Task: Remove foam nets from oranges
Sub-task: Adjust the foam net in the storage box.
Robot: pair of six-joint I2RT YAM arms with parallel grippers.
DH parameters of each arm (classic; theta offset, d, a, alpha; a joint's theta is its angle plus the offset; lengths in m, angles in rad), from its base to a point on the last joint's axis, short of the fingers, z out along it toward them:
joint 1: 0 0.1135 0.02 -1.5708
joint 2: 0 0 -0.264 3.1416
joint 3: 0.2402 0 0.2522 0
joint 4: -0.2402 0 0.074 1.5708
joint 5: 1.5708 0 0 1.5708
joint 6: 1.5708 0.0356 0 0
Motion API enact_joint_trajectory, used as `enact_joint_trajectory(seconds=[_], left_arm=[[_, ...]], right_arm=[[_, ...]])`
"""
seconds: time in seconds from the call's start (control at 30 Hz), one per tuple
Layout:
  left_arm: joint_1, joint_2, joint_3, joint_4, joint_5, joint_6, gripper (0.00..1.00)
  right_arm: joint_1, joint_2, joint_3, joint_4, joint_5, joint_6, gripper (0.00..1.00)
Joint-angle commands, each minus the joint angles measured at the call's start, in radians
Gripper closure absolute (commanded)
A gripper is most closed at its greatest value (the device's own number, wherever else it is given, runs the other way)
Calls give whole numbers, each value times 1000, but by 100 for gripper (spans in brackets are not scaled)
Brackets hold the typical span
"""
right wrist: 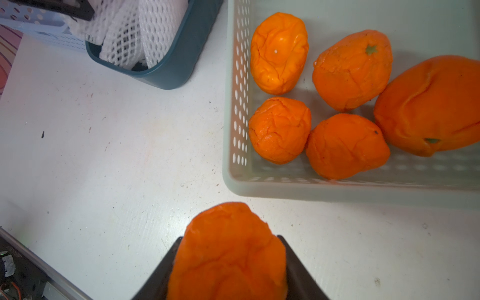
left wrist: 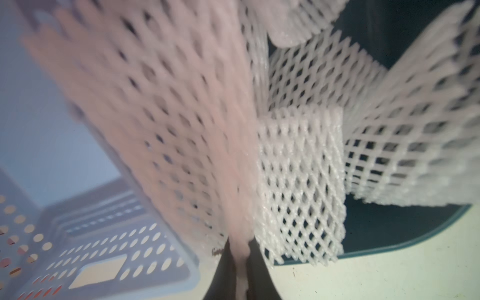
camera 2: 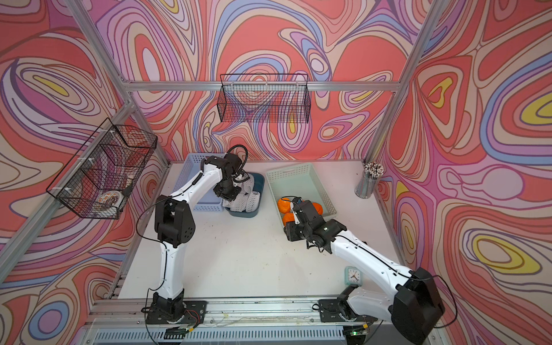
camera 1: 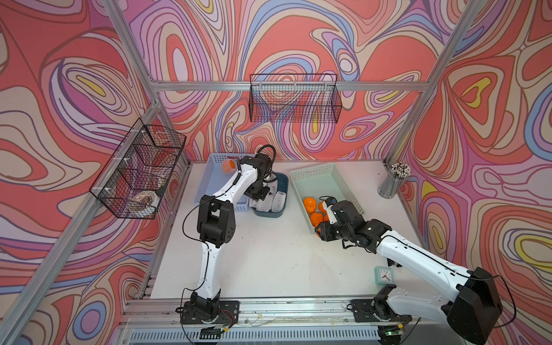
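Bare orange [right wrist: 228, 262] clamped in right gripper [right wrist: 230, 240] — foam net [left wrist: 168, 117] pinched in left gripper [left wrist: 240, 245].

A small clock [camera 1: 384, 275] and pencil cup [camera 1: 393, 182] stand well apart.

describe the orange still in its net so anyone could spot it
On the white table, find the pale blue basket at the far corner by the left arm. The orange in it is wrapped in white mesh; the other oranges are bare.
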Motion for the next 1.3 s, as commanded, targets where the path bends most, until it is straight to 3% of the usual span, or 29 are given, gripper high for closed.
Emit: enact_joint_trajectory(seconds=[0.0, 0.27, 0.47, 0.6, 0.63, 1.27], left_arm=[[-5, 5, 19, -58, 9, 2, 89], [-7, 49, -10, -1, 98, -36, 86], [-8, 7, -49, 64, 206, -67, 57], [1, -28, -69, 83, 216, -85, 32], [2, -36, -75, 85, 215, -87, 30], [34, -308, -307, 219, 381, -152, 25]], right_arm=[[-5, -25, -9, 12, 5, -10, 50], [-5, -14, -7, 20, 6, -8, 50], [-6, -5, 6, 22, 19, -6, 50], [-10, 2, 17, 21, 20, -11, 50], [-11, 3, 19, 21, 21, -13, 50], [-39, 32, 28, 35, 16, -24, 50]])
